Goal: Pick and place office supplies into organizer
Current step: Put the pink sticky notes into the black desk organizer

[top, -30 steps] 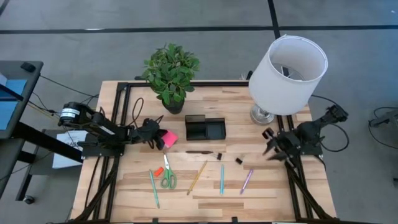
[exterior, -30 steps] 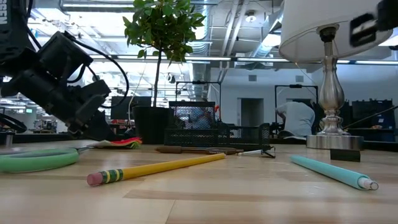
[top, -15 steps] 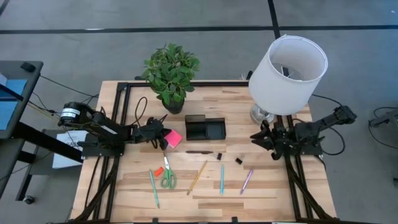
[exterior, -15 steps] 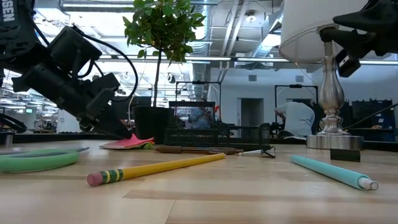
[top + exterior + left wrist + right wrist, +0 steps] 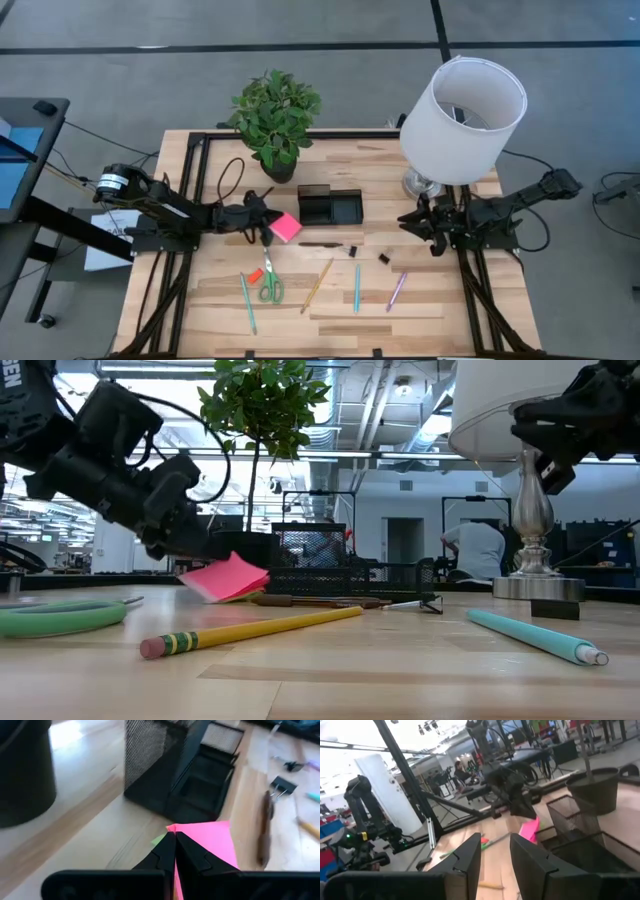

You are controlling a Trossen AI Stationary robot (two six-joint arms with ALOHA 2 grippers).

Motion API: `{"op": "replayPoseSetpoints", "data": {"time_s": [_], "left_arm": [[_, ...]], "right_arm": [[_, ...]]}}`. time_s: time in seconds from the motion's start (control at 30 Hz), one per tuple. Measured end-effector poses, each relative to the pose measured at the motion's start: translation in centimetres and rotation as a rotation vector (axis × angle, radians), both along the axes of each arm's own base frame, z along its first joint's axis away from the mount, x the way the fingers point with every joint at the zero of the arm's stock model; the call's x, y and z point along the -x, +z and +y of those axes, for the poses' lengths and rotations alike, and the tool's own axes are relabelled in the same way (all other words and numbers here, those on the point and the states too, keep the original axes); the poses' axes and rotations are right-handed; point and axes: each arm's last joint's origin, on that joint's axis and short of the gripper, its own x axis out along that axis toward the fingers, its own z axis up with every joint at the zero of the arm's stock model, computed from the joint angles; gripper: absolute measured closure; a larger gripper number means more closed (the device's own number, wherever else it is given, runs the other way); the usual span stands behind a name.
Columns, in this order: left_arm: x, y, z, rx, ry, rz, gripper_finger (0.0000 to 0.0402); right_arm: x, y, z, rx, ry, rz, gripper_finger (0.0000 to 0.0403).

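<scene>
Taking the organizer (image 5: 329, 207) as landmark: nearest the low camera lie a yellow pencil (image 5: 252, 630) and a teal pen (image 5: 535, 636), on the table (image 5: 420, 310) in front of it. The left gripper (image 5: 175, 851) pinches the pink sticky-note pad (image 5: 285, 228) between fully closed fingers, just left of the organizer; only the low view shows the pad lifted clear and tilted. The right gripper (image 5: 495, 851) hovers right of the organizer, fingers partly apart, holding nothing. The green-handled scissors (image 5: 269, 286) lie before it
</scene>
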Motion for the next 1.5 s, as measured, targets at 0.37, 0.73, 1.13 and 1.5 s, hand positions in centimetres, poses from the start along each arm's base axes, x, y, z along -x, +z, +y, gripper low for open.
{"op": "replayPoseSetpoints", "data": {"time_s": [0.37, 0.73, 1.13, 1.5], "left_arm": [[-1.5, 1.4, -1.3, -0.025, -0.062, -0.049, 0.0401], [-2.0, 1.8, -3.2, -0.012, -0.141, -0.048, 0.0401], [-6.0, 6.9, -4.6, -0.152, -0.16, -0.203, 0.0401], [-13.7, 9.9, -0.8, -0.27, -0.107, -0.114, 0.0401]], "right_arm": [[-0.1, -0.2, 0.1, -0.011, -0.001, 0.022, 0.0305], [-0.1, -0.2, 0.1, -0.013, -0.001, 0.022, 0.0305], [-0.1, 0.7, -0.3, -0.044, -0.127, -0.063, 0.0305], [-0.4, 0.5, -0.5, -0.042, -0.22, -0.044, 0.0305]]}}
